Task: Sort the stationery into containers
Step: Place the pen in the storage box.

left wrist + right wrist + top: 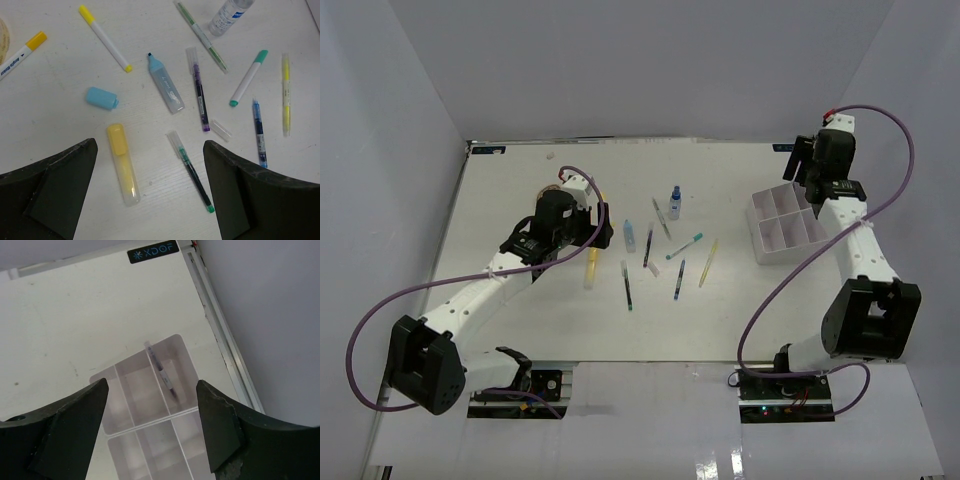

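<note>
Left gripper (150, 170) hangs over the loose stationery mid-table, jaws spread wide and empty. The yellow highlighter (123, 165) lies below, between the fingers. Its long axis runs near-far, square across the closing line. Likely the next pick; the left arm is nearer. Right gripper (150, 395) is over the box (765, 240) at far right, jaws apart and holding nothing. A pen (161, 371) leans inside against a divider.

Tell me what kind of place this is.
Probably a robotics lab workcell: left arm and right arm bolted to a white table, plain panels around it, pens near an organizer box.
</note>
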